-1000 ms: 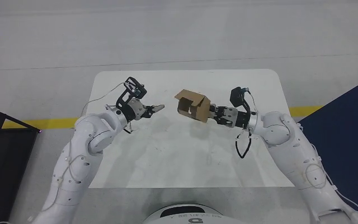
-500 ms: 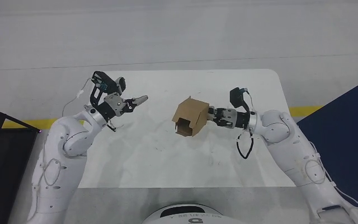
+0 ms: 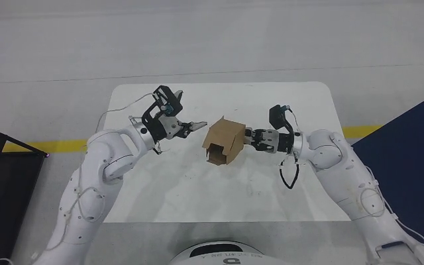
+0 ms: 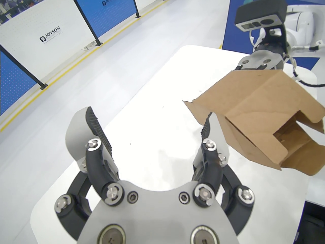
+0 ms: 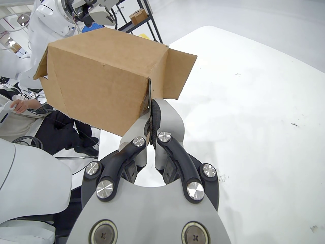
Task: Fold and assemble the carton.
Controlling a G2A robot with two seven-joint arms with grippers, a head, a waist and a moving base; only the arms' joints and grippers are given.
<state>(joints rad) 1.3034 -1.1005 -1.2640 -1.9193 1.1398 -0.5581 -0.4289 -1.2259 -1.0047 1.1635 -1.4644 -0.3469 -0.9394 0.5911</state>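
Observation:
A brown cardboard carton (image 3: 223,141) hangs above the middle of the white table (image 3: 199,192), partly formed, with loose flaps and an open end facing down toward me. My right gripper (image 3: 249,137) is shut on one wall edge of the carton (image 5: 101,82); its fingers (image 5: 157,118) pinch the cardboard. My left gripper (image 3: 201,124) is open just left of the carton, fingertips near its upper corner without touching. In the left wrist view the carton (image 4: 256,112) sits just beyond one fingertip (image 4: 207,128), and the open flaps show.
The table's right edge borders a blue panel (image 3: 404,152). A black stand (image 3: 16,172) sits off the table's left side. A seated person (image 5: 22,118) appears beyond the table in the right wrist view.
The carton was turned over in my right gripper, open end now facing down. My left gripper swung away to the left, then came back right, close to the carton.

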